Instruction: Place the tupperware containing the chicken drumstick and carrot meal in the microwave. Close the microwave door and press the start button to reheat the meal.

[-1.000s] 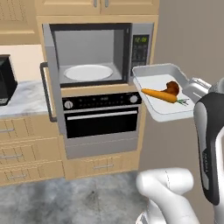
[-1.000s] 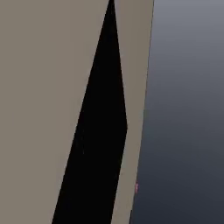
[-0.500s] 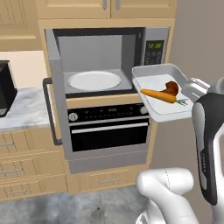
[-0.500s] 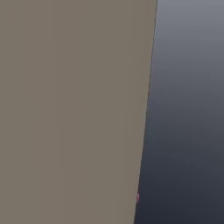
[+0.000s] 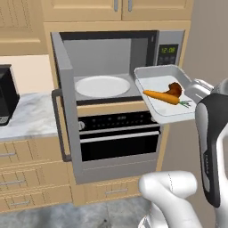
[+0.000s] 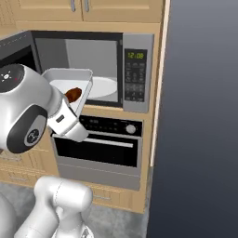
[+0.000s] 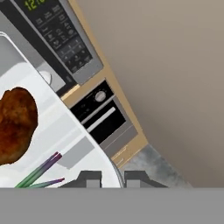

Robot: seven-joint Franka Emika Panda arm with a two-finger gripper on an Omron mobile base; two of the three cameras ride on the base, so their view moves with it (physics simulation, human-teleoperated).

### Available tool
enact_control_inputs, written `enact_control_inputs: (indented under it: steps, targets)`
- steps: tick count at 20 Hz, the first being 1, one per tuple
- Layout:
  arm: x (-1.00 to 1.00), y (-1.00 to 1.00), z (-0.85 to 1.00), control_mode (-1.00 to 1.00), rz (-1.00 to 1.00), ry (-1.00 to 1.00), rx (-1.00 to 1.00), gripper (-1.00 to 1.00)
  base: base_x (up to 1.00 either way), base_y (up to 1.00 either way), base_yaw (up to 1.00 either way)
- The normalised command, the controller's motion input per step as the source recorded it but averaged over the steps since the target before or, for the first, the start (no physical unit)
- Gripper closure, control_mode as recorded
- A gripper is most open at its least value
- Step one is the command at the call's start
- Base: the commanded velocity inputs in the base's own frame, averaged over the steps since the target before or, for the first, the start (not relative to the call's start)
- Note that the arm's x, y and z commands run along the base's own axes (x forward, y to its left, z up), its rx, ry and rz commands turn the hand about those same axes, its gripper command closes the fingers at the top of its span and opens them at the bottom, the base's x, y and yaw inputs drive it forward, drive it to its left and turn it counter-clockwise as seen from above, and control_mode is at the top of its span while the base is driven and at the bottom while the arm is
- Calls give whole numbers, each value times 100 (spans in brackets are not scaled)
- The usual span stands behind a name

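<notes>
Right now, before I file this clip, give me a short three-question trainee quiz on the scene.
1. True or false: the microwave door stands open.
2. What already lies inside the microwave? A) a round white plate B) a mug C) a pan
3. Fill in: the tupperware holds the chicken drumstick and the ____.

Key: 1 true. 2 A, the plate. 3 carrot. The tupperware is held up in front of the microwave's right side by the hand, which grips its rim.
</notes>
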Motion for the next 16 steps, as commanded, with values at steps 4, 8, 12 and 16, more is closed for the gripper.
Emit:
enact_control_inputs:
  steps: [4, 8, 12, 16]
  targets:
    - [0, 0, 0, 100, 0, 0, 0, 100, 23, 29, 0]
    - [0, 0, 0, 100, 0, 0, 0, 100, 14, 41, 0]
    - [0, 0, 0, 100, 0, 0, 0, 100, 22, 17, 0]
    - [0, 0, 0, 100, 0, 0, 0, 100, 34, 16, 0]
